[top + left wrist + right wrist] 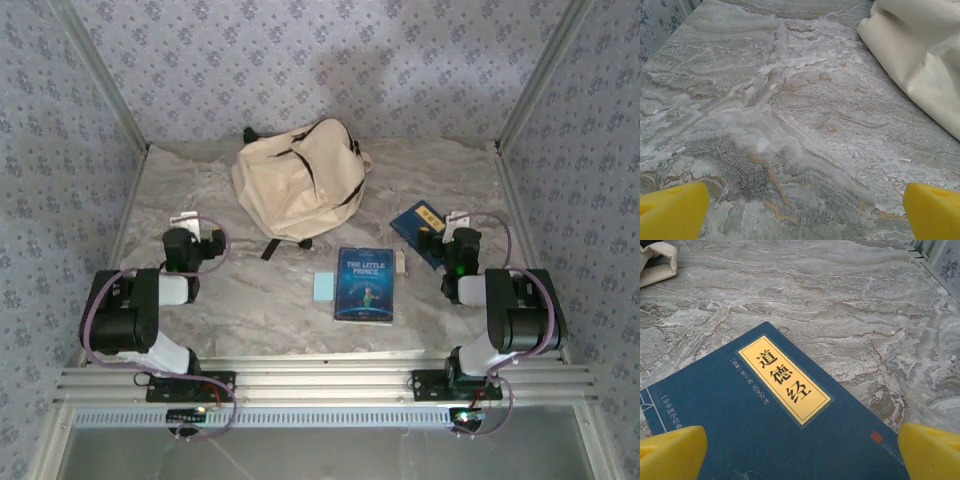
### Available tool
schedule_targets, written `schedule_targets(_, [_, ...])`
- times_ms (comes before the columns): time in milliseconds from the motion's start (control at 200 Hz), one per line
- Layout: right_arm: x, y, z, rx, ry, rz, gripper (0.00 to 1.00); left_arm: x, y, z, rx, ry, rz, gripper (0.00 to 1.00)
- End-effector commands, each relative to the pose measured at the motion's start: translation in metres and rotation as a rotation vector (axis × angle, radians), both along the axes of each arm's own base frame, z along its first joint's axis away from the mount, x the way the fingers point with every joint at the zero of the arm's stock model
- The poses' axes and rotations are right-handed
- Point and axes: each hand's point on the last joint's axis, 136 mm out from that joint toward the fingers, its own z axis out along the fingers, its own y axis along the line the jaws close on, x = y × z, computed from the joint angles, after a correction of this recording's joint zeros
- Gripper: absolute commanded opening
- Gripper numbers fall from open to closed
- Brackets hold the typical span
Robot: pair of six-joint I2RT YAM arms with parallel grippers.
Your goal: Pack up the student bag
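student bag (300, 180) | lying flat | long axis near-left to far-right

The student bag (300, 185) is a soft cream-beige fabric backpack, lying slumped and rumpled on the marble-patterned table (420, 290) near the far wall, a little left of centre. Black zipper lines (316, 170) cross its upper face (open or zipped, hard to tell). A black strap (272, 248) trails from its near edge.
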Motion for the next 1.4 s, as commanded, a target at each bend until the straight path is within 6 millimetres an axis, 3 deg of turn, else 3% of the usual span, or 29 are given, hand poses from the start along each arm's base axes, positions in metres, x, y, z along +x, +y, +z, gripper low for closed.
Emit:
schedule_targets(0, [0.006, -0.001, 0.007, -0.007, -0.013, 0.011, 1.0, 0.008, -0.001, 0.011, 0.005, -0.031, -0.013, 1.0])
schedule_targets(865, [0.006, -0.005, 0.009, 0.0, -0.012, -0.006, 1.0, 0.01, -0.004, 0.013, 0.01, -0.034, -0.023, 0.98])
schedule_targets(944, [0.009, -0.013, 0.022, -0.003, 0.003, -0.058, 1.0, 0.012, -0.002, 0.025, 0.022, 0.006, -0.006, 0.94])
schedule_targets(1059, [0.012, -0.018, 0.037, -0.032, 0.047, -0.104, 1.0, 0.016, -0.008, 0.06, 0.054, 0.032, 0.018, 0.94])
schedule_targets(1099, [0.014, -0.018, 0.041, -0.051, 0.06, -0.123, 1.0, 0.017, -0.013, 0.072, 0.023, 0.023, 0.029, 0.99])
schedule_targets(1194, [0.02, -0.015, 0.062, -0.07, 0.071, -0.151, 1.0, 0.021, -0.027, 0.093, -0.112, 0.011, 0.059, 0.99])
schedule_targets(1299, [0.021, -0.004, 0.081, -0.029, 0.102, -0.191, 1.0, 0.021, -0.038, 0.093, -0.301, 0.053, 0.15, 0.99])
schedule_targets(1399, [0.022, 0.022, 0.092, 0.042, 0.138, -0.162, 1.0, 0.021, -0.057, 0.08, -0.453, 0.1, 0.193, 0.99])
